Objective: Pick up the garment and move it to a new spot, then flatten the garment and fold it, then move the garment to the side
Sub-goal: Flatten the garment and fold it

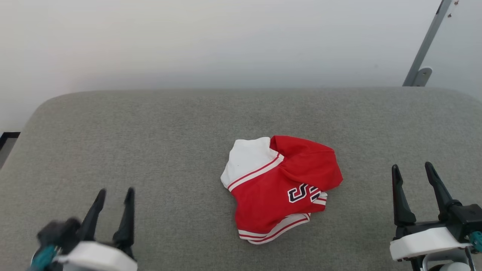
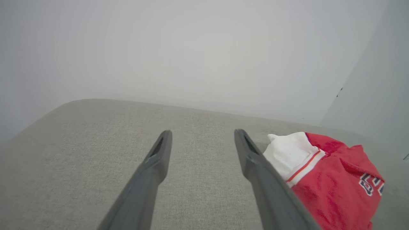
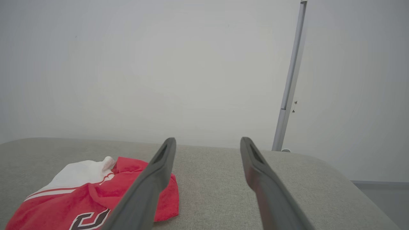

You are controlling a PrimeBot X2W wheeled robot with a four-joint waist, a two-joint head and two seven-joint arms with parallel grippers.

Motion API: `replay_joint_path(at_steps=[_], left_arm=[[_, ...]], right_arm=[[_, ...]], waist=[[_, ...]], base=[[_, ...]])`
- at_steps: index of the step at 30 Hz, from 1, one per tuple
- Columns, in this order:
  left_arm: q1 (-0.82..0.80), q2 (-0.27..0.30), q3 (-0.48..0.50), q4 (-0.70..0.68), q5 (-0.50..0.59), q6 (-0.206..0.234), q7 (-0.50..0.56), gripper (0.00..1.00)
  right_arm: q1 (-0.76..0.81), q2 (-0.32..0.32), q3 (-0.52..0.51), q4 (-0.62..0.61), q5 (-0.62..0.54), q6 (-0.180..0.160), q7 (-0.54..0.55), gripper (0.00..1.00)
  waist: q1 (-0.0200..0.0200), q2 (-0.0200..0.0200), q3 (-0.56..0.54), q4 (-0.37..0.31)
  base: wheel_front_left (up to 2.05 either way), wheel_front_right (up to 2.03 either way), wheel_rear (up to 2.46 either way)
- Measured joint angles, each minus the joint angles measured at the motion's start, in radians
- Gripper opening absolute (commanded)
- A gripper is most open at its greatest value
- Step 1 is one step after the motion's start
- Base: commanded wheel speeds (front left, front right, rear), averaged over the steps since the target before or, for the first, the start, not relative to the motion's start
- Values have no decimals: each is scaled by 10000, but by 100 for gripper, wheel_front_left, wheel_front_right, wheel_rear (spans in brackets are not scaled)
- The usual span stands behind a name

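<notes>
garment (image 1: 280,188) crumpled on cushion (image 1: 150,131); l fingers (image 1: 126,214) & r fingers (image 1: 400,203) both spread, empty, clear of it.

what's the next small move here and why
Probably swing the left gripper toward the shirt and lower it onto the nearest edge. The shirt lies crumpled on the grey pad, untouched. Both the right and the left gripper are open and clear of it, and the left is already moving.
</notes>
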Motion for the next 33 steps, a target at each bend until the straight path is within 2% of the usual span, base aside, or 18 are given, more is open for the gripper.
replay_joint_path(at_steps=[5,8,15,21,28,33], left_arm=[[-984,479,-681,59,-293,-178,966,100],[-1708,865,-1145,98,-830,-213,1793,100],[-3600,2034,-2832,38,-1969,-221,3940,100],[-5172,2625,-3975,464,-2805,-221,5212,100],[-6265,2867,-5009,1331,-3522,-222,6558,100],[-6760,2704,-5382,2272,-3975,-232,7453,100]], right_arm=[[-134,-46,188,12,-36,0,0,100],[-257,-69,374,46,-44,0,0,100],[-843,-71,794,138,-58,0,0,100],[-1293,-17,1087,236,-58,0,0,100],[-1531,88,1145,299,-44,0,0,100],[-1551,167,1131,313,-38,0,0,100]], waist=[[0,0,133,-180],[1,0,234,-368],[0,0,648,-966],[0,0,1021,-1623],[0,0,1435,-2370],[0,0,1772,-2672]], base=[[0,0,0],[0,0,0],[0,0,0],[0,0,0],[0,0,0],[0,0,0]])
